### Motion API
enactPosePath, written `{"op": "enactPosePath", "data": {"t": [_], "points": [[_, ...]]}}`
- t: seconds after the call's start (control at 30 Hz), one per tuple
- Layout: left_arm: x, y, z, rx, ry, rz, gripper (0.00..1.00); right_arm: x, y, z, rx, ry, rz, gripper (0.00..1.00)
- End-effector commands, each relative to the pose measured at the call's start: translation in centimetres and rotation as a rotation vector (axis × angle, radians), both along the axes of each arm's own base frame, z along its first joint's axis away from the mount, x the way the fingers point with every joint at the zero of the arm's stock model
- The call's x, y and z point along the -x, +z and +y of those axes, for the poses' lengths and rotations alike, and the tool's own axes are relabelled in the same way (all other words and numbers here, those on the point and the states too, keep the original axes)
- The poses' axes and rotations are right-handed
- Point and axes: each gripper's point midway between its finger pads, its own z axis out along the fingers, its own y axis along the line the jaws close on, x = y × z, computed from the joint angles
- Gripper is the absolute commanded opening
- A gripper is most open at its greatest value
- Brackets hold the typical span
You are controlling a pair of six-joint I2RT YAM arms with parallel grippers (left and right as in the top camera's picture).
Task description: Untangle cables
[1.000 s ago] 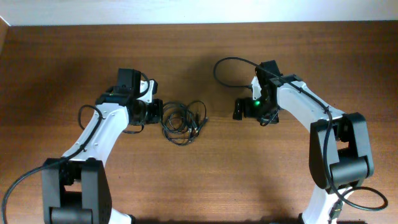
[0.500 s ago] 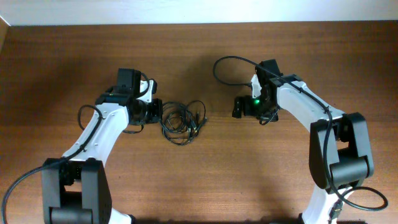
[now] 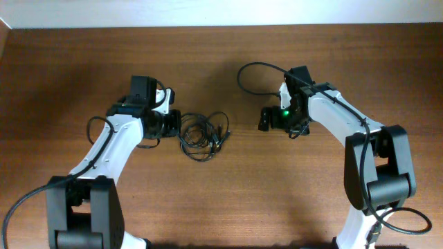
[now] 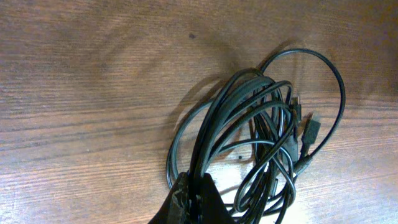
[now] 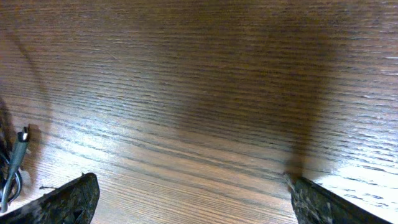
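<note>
A tangle of thin black cables (image 3: 202,135) lies on the wooden table (image 3: 221,200) near the middle. My left gripper (image 3: 174,124) is at the tangle's left edge, shut on a bundle of the cable strands. In the left wrist view the cables (image 4: 261,137) loop out from between the closed fingers (image 4: 196,199), with small plugs at the right. My right gripper (image 3: 266,119) is open and empty, to the right of the tangle and apart from it. The right wrist view shows its fingers (image 5: 189,199) wide apart over bare wood, with a silver-tipped plug (image 5: 18,149) at the left edge.
A thicker black arm cable (image 3: 252,72) loops over the table behind the right arm. The table's far edge meets a white wall (image 3: 221,12).
The right gripper has barely moved. The left gripper and the cables have not visibly moved.
</note>
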Motion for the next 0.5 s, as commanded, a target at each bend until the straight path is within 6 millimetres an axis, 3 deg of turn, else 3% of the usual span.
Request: {"op": "enactPosePath", "data": {"t": [0.0,0.03,0.1,0.17,0.23,0.37,0.47], "points": [[-2.8,5.7,0.0,0.002,0.012,-0.158,0.00,0.4,2.1,2.3,-0.158,0.015,0.016,0.98],[-3.5,9.3,0.0,0.009,0.013,-0.253,0.00,0.7,3.4,3.9,-0.287,0.039,0.037,0.99],[-3.8,13.9,-0.1,0.019,0.014,-0.393,0.00,1.2,5.8,6.0,-0.486,0.088,0.051,0.99],[-2.8,17.3,0.2,0.017,0.021,-0.481,0.00,2.1,9.4,8.0,-0.747,0.207,0.024,0.99],[-1.5,16.7,0.3,0.013,0.019,-0.429,0.00,1.8,9.8,7.6,-0.773,0.194,0.022,0.98],[0.5,12.4,0.3,0.001,0.016,-0.240,0.00,1.6,9.4,7.1,-0.751,0.181,0.017,0.98],[0.5,10.1,0.3,-0.003,0.014,-0.159,0.00,1.5,8.3,6.5,-0.680,0.169,0.018,0.98]]}}
